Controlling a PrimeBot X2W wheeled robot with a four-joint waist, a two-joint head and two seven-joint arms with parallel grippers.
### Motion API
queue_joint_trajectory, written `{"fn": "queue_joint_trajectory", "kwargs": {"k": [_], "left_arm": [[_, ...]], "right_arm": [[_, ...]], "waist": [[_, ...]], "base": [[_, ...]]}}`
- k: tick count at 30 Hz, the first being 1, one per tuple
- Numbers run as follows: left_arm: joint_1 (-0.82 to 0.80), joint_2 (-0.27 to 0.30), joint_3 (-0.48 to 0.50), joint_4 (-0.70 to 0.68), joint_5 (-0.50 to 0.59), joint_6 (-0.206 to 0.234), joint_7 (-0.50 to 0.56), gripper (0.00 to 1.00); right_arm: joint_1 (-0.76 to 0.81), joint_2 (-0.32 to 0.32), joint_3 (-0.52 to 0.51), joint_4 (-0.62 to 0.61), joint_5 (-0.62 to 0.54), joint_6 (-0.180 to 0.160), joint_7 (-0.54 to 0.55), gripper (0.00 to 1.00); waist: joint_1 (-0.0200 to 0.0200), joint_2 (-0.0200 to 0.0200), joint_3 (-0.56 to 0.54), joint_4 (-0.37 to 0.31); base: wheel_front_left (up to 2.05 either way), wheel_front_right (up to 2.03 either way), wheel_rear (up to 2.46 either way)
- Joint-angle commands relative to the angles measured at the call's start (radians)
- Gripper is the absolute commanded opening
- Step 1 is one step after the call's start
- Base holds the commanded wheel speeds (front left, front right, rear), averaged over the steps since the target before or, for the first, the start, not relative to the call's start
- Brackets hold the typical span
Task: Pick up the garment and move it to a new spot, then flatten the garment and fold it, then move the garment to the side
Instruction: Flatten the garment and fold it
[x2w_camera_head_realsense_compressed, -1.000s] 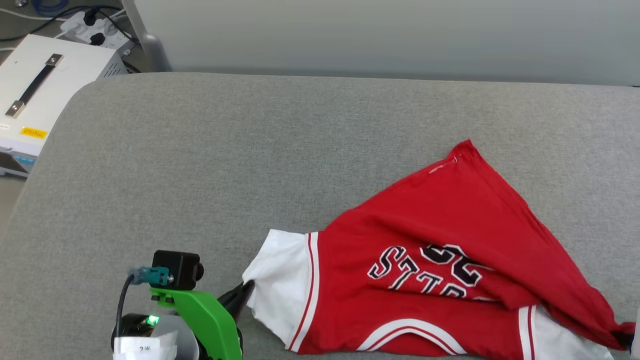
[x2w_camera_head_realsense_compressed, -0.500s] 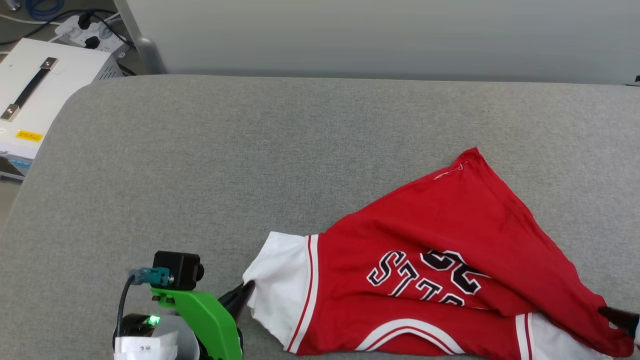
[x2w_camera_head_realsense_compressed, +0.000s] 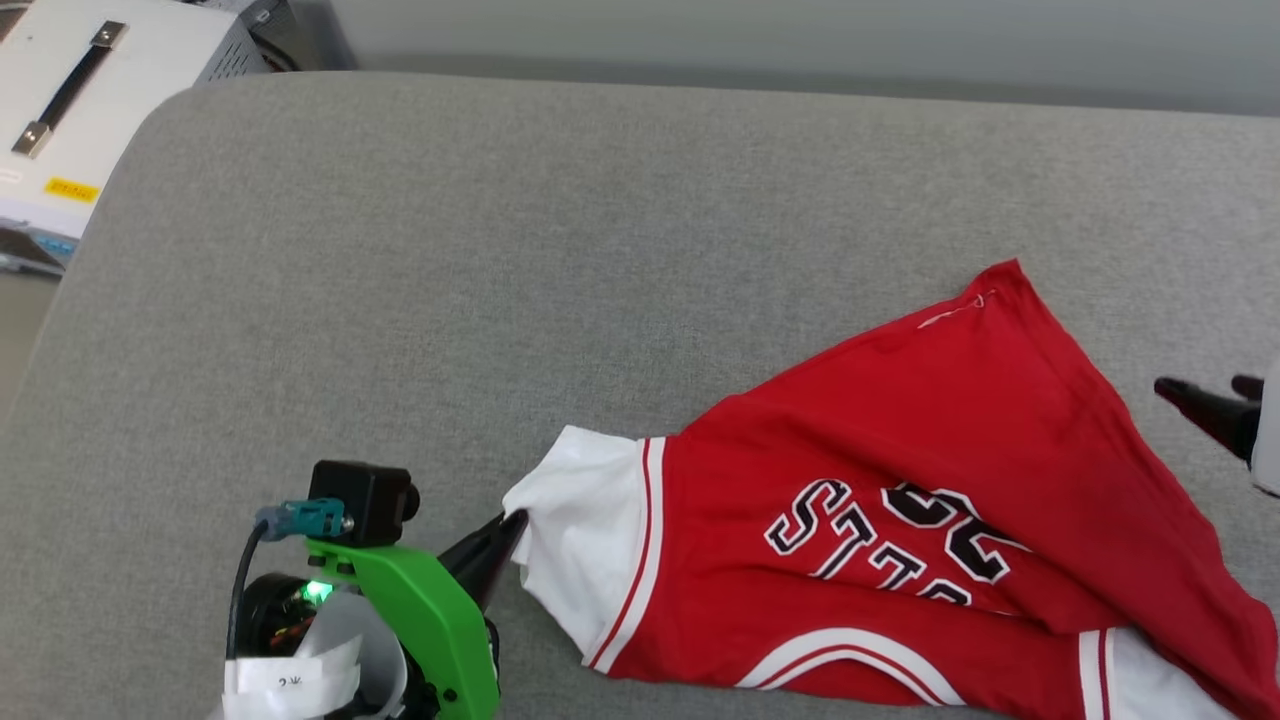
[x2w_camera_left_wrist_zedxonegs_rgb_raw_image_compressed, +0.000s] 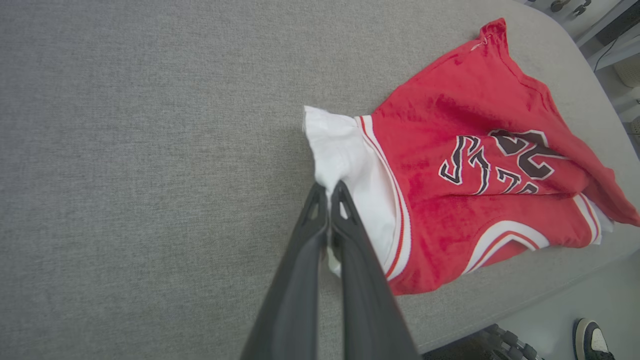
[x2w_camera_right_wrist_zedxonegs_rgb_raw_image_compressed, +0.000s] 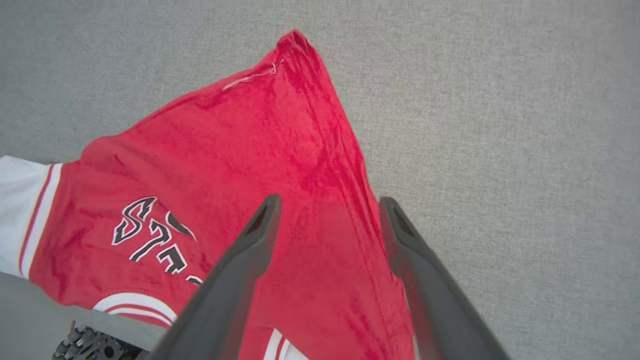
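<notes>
Box: white case (x2w_camera_head_realsense_compressed: 90, 90), black strap handle + yellow sticker on top, far-L corner of head view, beside the grey fabric pad (x2w_camera_head_realsense_compressed: 450, 250), not on it.
Pad: rounded far-L corner; garment (x2w_camera_head_realsense_compressed: 900, 400) lies on it.
L wrist: green bracket (x2w_camera_head_realsense_compressed: 420, 620) w/ small black cam (x2w_camera_head_realsense_compressed: 360, 498) on top, green light lit under it; lower L of head view.
L gripper (x2w_camera_head_realsense_compressed: 497, 540): jaws closed tight, no gap btwn them; tips pinch the outer edge of the L-hand white sleeve (x2w_camera_head_realsense_compressed: 580, 520). L wrist view: L gripper (x2w_camera_left_wrist_zedxonegs_rgb_raw_image_compressed: 329, 192) same, tips meet on white cloth, a fold of it caught btwn them.
Sleeve (L): red/white stripe trim where it joins the body, bunched toward the pinch.
Garment: red tee, lower-R part of pad, chest side up, rumpled, not flat; body tapers to one hem corner pointing at the far side. Near edge close to pad's front edge (L wrist view).
Lettering: black/white block letters (x2w_camera_head_realsense_compressed: 880, 540), partly hidden under a fold of red cloth.
Neck: white/red curved trim (x2w_camera_head_realsense_compressed: 850, 640) at near edge.
Sleeve (R): second white sleeve (x2w_camera_head_realsense_compressed: 1160, 680), bottom-R corner, part under a red fold.
R gripper (x2w_camera_head_realsense_compressed: 1200, 385): R edge of head view, jaws spread wide, holding nothing; tips over bare pad just R of the garment's R edge, apart from cloth. R wrist view: fingers (x2w_camera_right_wrist_zedxonegs_rgb_raw_image_compressed: 257, 235) stand well apart, red cloth + its edge seen btwn them; contact w/ cloth can't tell there.
Shoe: dark/white shoe (x2w_camera_left_wrist_zedxonegs_rgb_raw_image_compressed: 592, 340) on floor past pad's front edge, bottom R of L wrist view.
</notes>
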Motion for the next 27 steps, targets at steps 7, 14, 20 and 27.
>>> {"fn": "queue_joint_trajectory", "kwargs": {"k": [7,14,20,27], "left_arm": [[-0.064,-0.017,-0.012,-0.024,0.025,-0.01,-0.008,0.0],[-0.095,-0.044,-0.031,-0.018,0.038,-0.021,-0.024,0.0],[-0.11,-0.062,-0.043,0.0,0.038,-0.032,-0.037,0.0],[-0.121,-0.074,-0.051,0.019,0.036,-0.041,-0.047,0.0]], "right_arm": [[-0.191,-0.059,0.065,0.114,-0.05,-0.001,-0.003,1.0],[-0.309,-0.112,0.131,0.247,-0.076,-0.001,-0.06,1.0],[-0.364,-0.139,0.178,0.327,-0.082,-0.001,-0.094,1.0],[-0.368,-0.175,0.245,0.401,-0.084,-0.001,-0.11,1.0]], "waist": [[0.0001,-0.0001,0.159,0.115],[0.0001,-0.0001,0.223,0.172],[0.0001,-0.0001,0.252,0.204],[0.0001,-0.0001,0.262,0.225]], "base": [[0.0,0.0,0.0],[0.0,0.0,0.0],[0.0,0.0,0.0],[0.0,0.0,0.0]]}}
